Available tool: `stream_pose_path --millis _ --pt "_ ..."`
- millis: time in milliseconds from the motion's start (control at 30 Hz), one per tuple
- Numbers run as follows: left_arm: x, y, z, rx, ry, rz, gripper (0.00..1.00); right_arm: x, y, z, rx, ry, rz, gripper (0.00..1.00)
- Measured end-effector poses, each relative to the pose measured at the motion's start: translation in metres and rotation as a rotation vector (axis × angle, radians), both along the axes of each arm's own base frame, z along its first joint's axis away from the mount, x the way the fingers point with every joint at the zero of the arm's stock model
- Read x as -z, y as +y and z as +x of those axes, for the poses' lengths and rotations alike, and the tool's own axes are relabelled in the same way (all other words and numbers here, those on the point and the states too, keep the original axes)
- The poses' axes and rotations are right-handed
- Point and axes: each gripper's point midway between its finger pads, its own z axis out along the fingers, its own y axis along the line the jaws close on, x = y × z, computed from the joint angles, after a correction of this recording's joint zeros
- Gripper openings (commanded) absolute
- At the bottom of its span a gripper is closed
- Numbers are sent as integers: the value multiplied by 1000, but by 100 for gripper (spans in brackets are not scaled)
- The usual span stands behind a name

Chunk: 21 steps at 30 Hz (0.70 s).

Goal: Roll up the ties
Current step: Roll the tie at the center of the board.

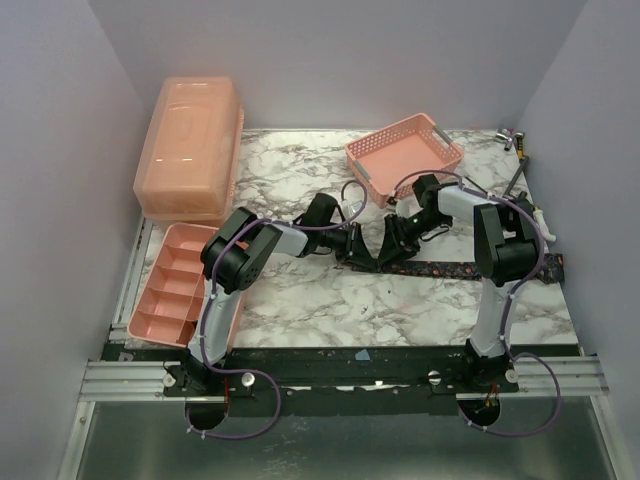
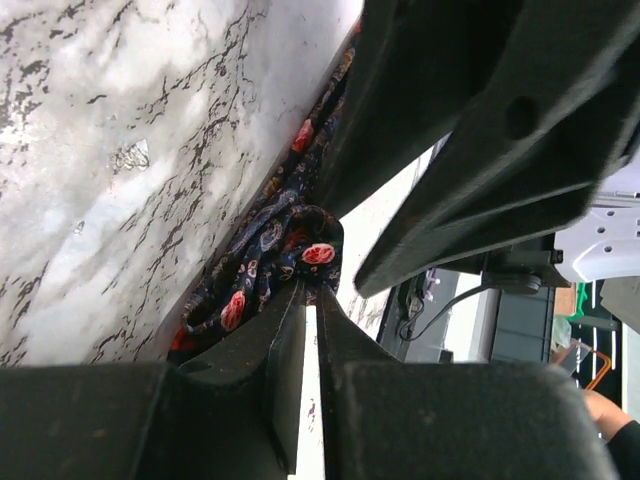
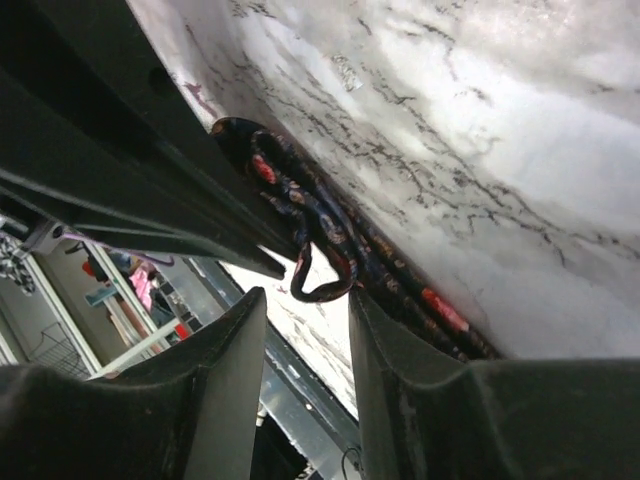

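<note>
One tie (image 1: 480, 270), dark with red and pale dots, lies as a long strip along the marble table toward the right edge. Its left end is bunched between the two grippers at the table's middle. My left gripper (image 1: 362, 250) is shut on a fold of that bunched end, as the left wrist view shows (image 2: 312, 292), with the tie (image 2: 262, 255) coiled loosely just beyond the fingertips. My right gripper (image 1: 393, 243) faces it closely and is open (image 3: 305, 300). A small loop of the tie (image 3: 322, 240) hangs just past its fingertips, not gripped.
A pink mesh basket (image 1: 405, 150) stands at the back right. A pink lidded box (image 1: 190, 145) stands at the back left. A pink divided tray (image 1: 180, 285) lies at the left. Small tools (image 1: 515, 140) lie at the far right corner.
</note>
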Motion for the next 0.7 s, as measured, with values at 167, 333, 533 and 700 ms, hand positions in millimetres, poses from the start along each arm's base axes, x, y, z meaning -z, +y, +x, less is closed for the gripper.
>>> stream_pose_path --millis 167,333,533,700 --pt "-3 -2 2 -1 -13 -14 39 15 -2 1 -7 4 -46 6" --pt "-11 9 -9 23 -104 -17 70 24 -10 2 -32 -28 -98 1" --pt "-66 32 -22 78 -539 -58 83 23 -17 3 -116 -85 -107 1" --pt "-71 38 -23 131 -881 -35 88 25 -19 3 -179 -107 -99 1"
